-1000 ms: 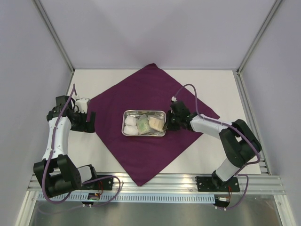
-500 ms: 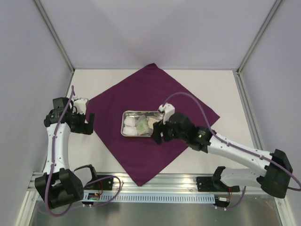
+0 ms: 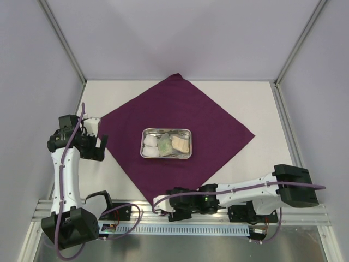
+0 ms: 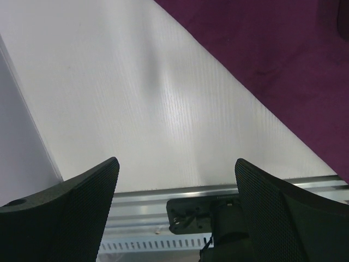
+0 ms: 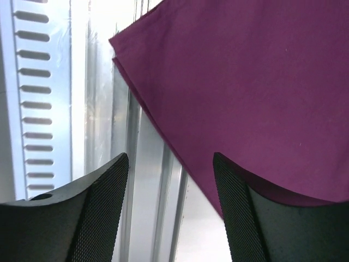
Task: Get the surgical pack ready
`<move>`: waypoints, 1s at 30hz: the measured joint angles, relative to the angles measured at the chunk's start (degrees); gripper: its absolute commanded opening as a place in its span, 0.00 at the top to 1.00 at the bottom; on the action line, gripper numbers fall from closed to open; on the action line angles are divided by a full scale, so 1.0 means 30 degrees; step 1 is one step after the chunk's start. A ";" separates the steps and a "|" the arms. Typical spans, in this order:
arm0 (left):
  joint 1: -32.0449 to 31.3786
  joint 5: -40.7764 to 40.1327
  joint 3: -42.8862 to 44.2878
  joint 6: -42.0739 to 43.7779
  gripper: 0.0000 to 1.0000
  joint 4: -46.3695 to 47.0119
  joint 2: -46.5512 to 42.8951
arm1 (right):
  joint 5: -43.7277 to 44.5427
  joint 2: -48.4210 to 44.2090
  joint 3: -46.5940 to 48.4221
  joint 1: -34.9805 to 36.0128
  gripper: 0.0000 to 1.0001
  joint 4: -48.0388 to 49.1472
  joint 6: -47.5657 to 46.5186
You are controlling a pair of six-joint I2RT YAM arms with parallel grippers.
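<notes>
The deep-purple cloth [image 3: 212, 128] lies spread as a diamond on the white table. At its middle sits the steel tray [image 3: 166, 156], holding white gauze pads [image 3: 150, 145] and two clear packets [image 3: 164, 144]. My right gripper [image 3: 162, 203] hangs low at the cloth's near corner [image 5: 117, 41], open; the cloth edge [image 5: 180, 158] runs between its fingers and nothing is gripped. My left gripper [image 3: 102, 145] hovers open over bare table just beside the cloth's left corner [image 4: 283, 65], holding nothing. Its jaws stand wide in the left wrist view [image 4: 175, 164].
A slotted aluminium rail [image 3: 218, 210] runs along the table's near edge, directly under the right gripper [image 5: 169, 158]. Both arm bases are bolted to it. Metal frame posts [image 3: 62, 46] and pale walls close in the table on the left, right and back.
My right arm has swung away from the tray's right end, down and across to the cloth's near corner, and its jaws have opened. The left gripper has shifted slightly and stays open.
</notes>
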 measured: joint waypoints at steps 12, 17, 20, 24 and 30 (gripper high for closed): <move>0.0000 -0.0182 0.0000 -0.0029 0.04 -0.0692 -0.1530 | 0.0262 0.3716 0.1392 0.0466 0.45 0.2637 -0.1770; 0.0000 -0.0284 0.0000 -0.0051 0.03 -0.0721 -0.1566 | 0.0393 0.4976 0.1923 0.0517 0.59 0.3111 -0.2106; 0.0000 -0.0321 0.0000 -0.0051 0.04 -0.0714 -0.1559 | 0.0277 0.5428 0.2404 0.0692 0.72 0.3162 -0.2171; 0.0000 -0.0321 0.0000 -0.0051 0.04 -0.0721 -0.1559 | 0.0335 0.5646 0.2623 0.0787 0.72 0.3075 -0.2164; 0.0000 -0.0321 -0.0007 -0.0029 0.04 -0.0707 -0.1552 | 0.0219 0.5515 0.2623 0.0772 0.81 0.2965 -0.2200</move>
